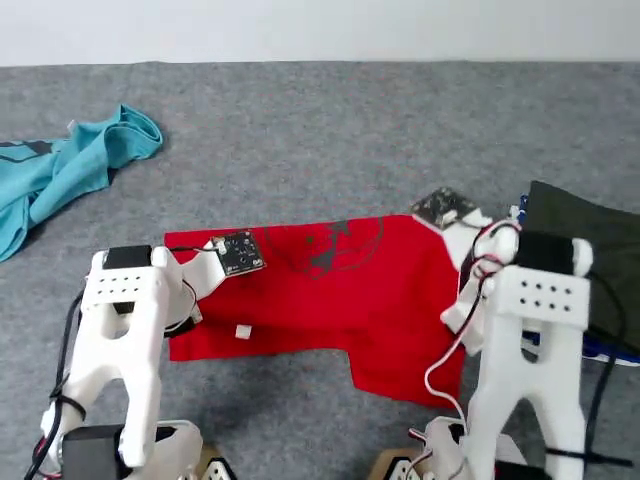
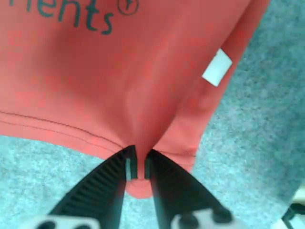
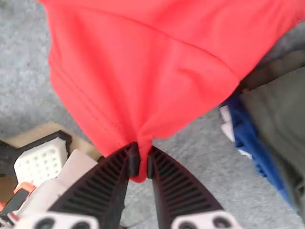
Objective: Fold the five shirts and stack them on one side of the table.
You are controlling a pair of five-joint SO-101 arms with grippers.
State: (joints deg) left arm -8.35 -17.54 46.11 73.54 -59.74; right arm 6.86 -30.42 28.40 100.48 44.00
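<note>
Both jaws pinch red shirt (image 1: 330, 300) on grey, perhaps felt, table (image 1: 330, 140); white wall (image 1: 320, 30)

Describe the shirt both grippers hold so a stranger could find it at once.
On the grey table, look at the middle. The red shirt lies spread there, left gripper and right gripper pinching its edges. It alone is red: the teal shirt and dark shirt lie to the sides.

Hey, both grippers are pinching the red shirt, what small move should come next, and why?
Probably lift both grippers together a little. The left gripper and right gripper are each shut on an edge of the red fabric shirt, which lies spread on the grey carpeted table; raising the pinched edges evenly should let them fold across without dragging the cloth.
</note>
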